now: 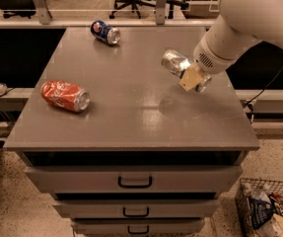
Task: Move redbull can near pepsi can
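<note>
The redbull can (174, 62) is a slim silver can held on its side, lifted above the right part of the grey cabinet top (131, 117). My gripper (189, 75) is shut on it, with the white arm coming in from the upper right. The pepsi can (105, 32), short and dark blue, lies on its side at the back of the top, left of centre, well apart from the gripper.
A red can (65, 96) lies on its side at the left of the top. Drawers (134, 181) run below the front edge. A wire basket (269, 209) of items stands on the floor at lower right. Office chairs stand behind.
</note>
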### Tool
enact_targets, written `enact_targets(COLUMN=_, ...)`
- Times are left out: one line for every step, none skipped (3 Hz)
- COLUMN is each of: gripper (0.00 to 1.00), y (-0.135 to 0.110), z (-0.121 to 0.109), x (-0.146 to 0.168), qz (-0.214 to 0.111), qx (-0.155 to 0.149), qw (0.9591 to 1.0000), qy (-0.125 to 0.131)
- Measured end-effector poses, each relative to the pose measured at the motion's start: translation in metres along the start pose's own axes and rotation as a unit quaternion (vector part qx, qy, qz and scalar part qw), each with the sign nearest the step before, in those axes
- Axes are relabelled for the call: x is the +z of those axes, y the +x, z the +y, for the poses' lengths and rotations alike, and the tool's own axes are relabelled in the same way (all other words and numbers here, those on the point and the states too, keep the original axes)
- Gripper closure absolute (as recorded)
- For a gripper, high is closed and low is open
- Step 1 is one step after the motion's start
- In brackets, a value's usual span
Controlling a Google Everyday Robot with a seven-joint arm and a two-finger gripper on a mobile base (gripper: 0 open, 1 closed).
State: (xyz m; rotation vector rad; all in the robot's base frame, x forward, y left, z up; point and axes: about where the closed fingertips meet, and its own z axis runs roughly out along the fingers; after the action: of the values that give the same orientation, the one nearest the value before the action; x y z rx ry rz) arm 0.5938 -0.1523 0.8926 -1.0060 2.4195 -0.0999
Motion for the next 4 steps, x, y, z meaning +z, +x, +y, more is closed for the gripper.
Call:
enact_targets(gripper=1.0, y=-0.02, z=-0.017, x=0.022, qz=0.003, qx=-0.022, qw=0.9997, qy=0.007)
enact_targets(gripper=1.0, y=-0.04, z=-0.034, x=0.034, qz=0.001, qx=-0.04, qw=0.999, qy=0.019)
enact_targets(gripper=1.0, y=-0.058, z=-0.047, x=0.04, qz=-0.006, qx=-0.051, qw=0.9983, qy=0.027)
enact_targets(gripper=1.0, y=-0.079, z=-0.05, x=0.049, qz=-0.012, qx=-0.065, qw=0.9975, qy=0.023)
